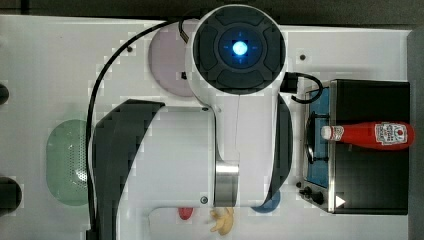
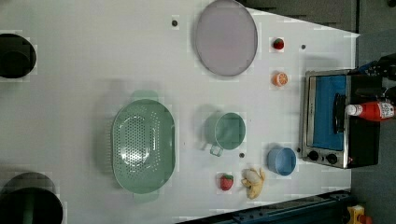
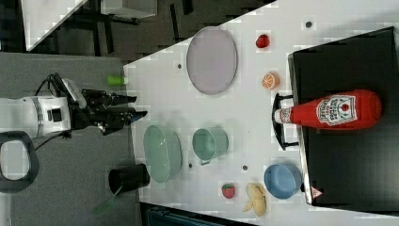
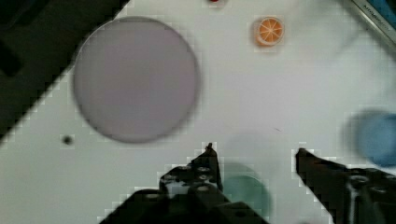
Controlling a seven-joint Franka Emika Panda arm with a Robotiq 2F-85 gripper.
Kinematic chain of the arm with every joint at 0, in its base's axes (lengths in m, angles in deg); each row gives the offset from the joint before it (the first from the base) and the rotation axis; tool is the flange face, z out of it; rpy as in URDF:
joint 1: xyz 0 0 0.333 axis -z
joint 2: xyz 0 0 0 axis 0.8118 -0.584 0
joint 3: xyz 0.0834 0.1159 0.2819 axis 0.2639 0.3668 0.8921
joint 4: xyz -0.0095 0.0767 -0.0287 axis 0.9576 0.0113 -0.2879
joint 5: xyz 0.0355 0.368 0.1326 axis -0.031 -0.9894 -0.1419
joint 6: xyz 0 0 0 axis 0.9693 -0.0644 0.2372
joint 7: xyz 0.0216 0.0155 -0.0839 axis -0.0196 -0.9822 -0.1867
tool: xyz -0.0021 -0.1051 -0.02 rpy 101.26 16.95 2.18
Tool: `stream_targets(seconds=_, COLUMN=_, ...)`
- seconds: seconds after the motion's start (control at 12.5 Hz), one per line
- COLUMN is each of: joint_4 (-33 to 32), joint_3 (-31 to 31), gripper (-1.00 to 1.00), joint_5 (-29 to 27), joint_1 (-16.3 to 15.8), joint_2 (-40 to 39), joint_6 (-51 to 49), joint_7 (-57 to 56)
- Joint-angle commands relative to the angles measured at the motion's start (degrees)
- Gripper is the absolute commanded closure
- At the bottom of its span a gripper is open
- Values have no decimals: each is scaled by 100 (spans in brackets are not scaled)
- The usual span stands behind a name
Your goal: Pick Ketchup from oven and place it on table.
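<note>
The gripper (image 4: 254, 161) is seen closest of all in the wrist view, with its two dark fingers (image 4: 205, 170) held apart and nothing between them. Below it, the white table (image 4: 243, 98) is seen, with a round pale purple plate (image 4: 136, 78), an orange slice (image 4: 269, 31), a green cup (image 4: 246, 189) and part of a blue bowl (image 4: 376, 137).

In the right view, the gripper (image 3: 134, 107) is seen at the right view's left, well apart from the oven (image 3: 348, 122), past the edge of the table (image 3: 254, 61). Its fingers are open and empty.

The Ketchup (image 1: 370, 135) is laid on its side on top of the black oven (image 1: 372, 175), not inside it. In the top view, its white cap is pointed toward the top view's left and hangs out over the oven's front, above the blue glass door. In the left view, the Ketchup (image 2: 372, 111) is seen on the oven (image 2: 327, 121) at the left view's right.

On the table (image 2: 70, 93) in the left view, a green strainer (image 2: 143, 146), the green cup (image 2: 227, 131), the blue bowl (image 2: 281, 161), a banana (image 2: 253, 182) and two strawberries (image 2: 226, 181) are found. One strawberry is beside the banana and the other is near the plate (image 2: 226, 37).
</note>
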Motion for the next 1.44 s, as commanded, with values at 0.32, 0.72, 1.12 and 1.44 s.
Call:
stream_targets(seconds=0.32, joint_4=-890, joint_3=-138, gripper=-100, joint_5=190, joint_1=236, joint_2=2099, joint_6=-1112, joint_7=28)
stream_targets(seconds=0.72, joint_4=-884, joint_3=-742, gripper=-100, joint_5=193, joint_1=363, joint_2=1888, joint_6=-922, joint_7=28)
stream_targets(seconds=1.12, joint_4=-864, joint_3=-1747, gripper=-100, joint_5=194, joint_1=472, joint_2=1175, joint_6=-141, joint_7=10)
stream_targets(seconds=1.44, joint_4=-753, joint_3=-2445, gripper=-100, joint_5=193, joint_1=498, joint_2=434, joint_6=787, joint_7=10)
